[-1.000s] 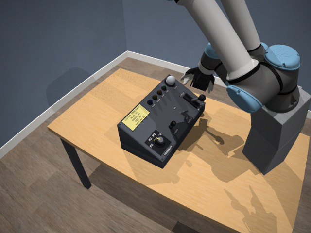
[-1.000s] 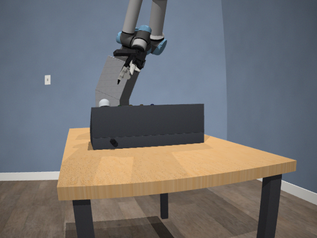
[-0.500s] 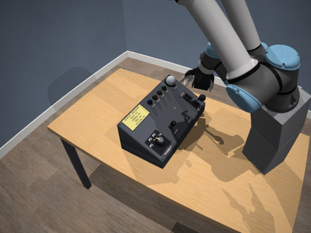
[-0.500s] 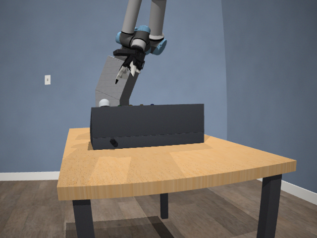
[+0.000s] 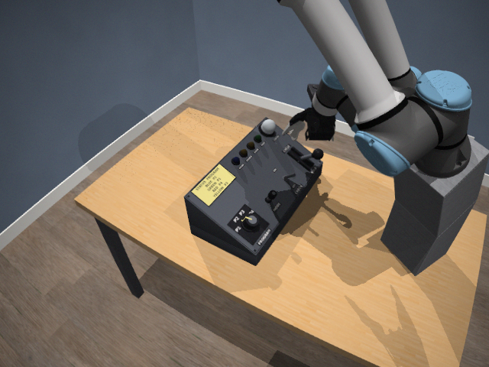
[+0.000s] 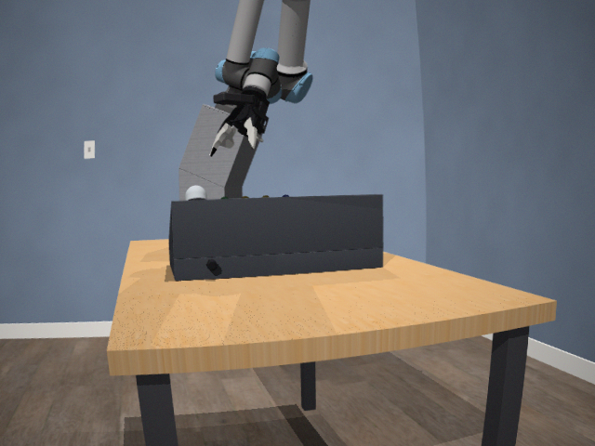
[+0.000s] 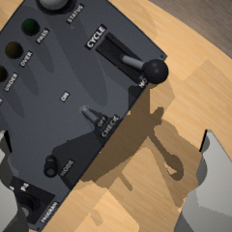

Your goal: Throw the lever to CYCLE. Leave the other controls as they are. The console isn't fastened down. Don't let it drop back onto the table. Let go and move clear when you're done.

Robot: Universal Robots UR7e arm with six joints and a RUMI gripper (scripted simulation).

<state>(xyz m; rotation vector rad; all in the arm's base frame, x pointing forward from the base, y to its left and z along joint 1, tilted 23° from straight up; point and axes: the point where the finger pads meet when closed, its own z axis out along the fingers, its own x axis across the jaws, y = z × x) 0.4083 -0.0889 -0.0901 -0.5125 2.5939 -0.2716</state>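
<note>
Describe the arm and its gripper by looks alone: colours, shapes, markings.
The arm has pale grey tube links and dark grey joint housings with sky-blue round caps. Thin black rings mark the seams. The gripper is a black body with two tapered whitish fingers, dark at the tips. No cables or lettering show.

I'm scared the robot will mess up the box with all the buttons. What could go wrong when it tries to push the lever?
1. The console only rests on the table, so a hard shove on the lever might slide it.
2. The CHECK toggle and the white STATUS ball stand close to the lever slot; the wide-open gripper could bump one of them.
3. The lever's round knob might slip off a finger, leaving it short of CYCLE.
</note>
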